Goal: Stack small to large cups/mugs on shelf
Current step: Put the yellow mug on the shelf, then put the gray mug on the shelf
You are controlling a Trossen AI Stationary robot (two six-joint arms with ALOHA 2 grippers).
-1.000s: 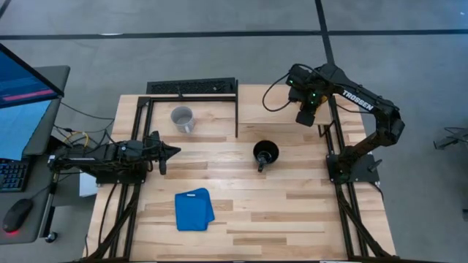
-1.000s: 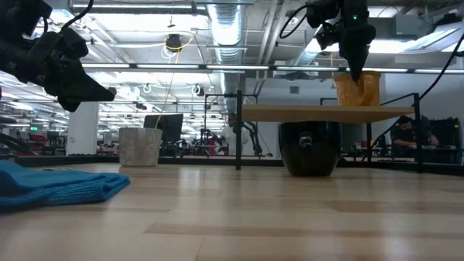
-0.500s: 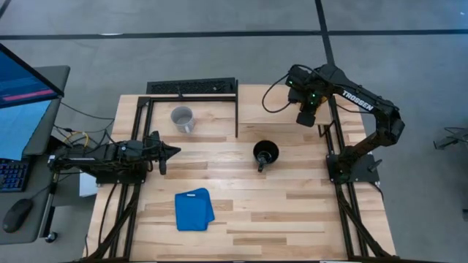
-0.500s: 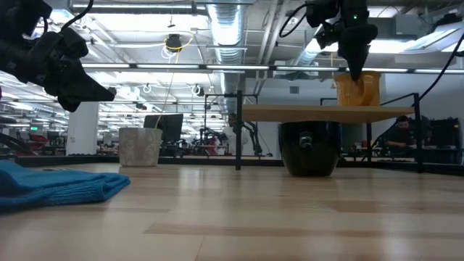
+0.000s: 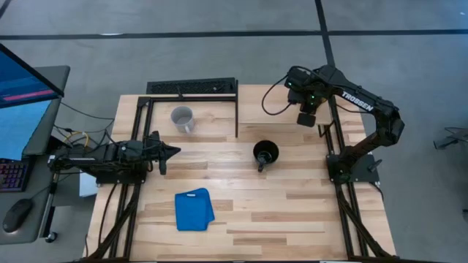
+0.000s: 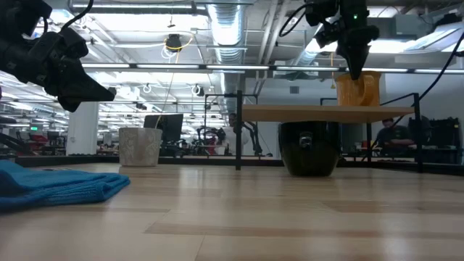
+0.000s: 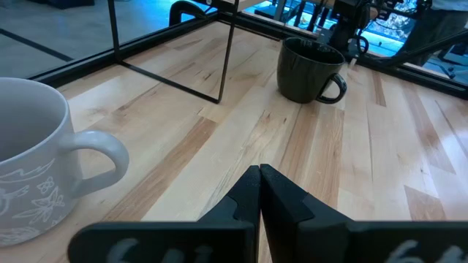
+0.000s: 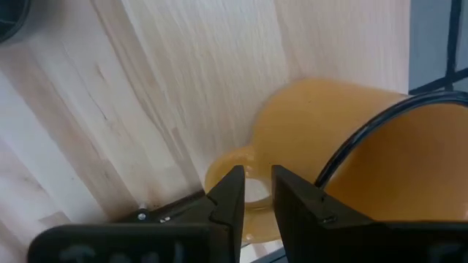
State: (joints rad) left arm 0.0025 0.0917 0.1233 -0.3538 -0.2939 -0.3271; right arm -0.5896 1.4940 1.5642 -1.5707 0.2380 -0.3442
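— Where is the right gripper (image 6: 356, 72)?

— Upper right of the low view, over the shelf (image 6: 326, 112). Its tips point down at the yellow mug (image 6: 358, 89), which stands on the shelf's right part.

— Is it holding the mug?

— In the right wrist view the fingers (image 8: 228, 196) sit on either side of the mug's handle, with only a narrow gap between them. Whether they press on the handle, I cannot tell.

— And the other mugs?

— The black mug (image 5: 265, 153) stands on the table near the centre of the high view; in the low view it shows below the shelf board. The white mug (image 5: 182, 118) is at upper left of the table.

— The left gripper (image 5: 173, 152)?

— Closed on nothing, hanging at the table's left side, pointing toward the black mug. A blue cloth (image 5: 194, 210) lies in the lower left part of the table.
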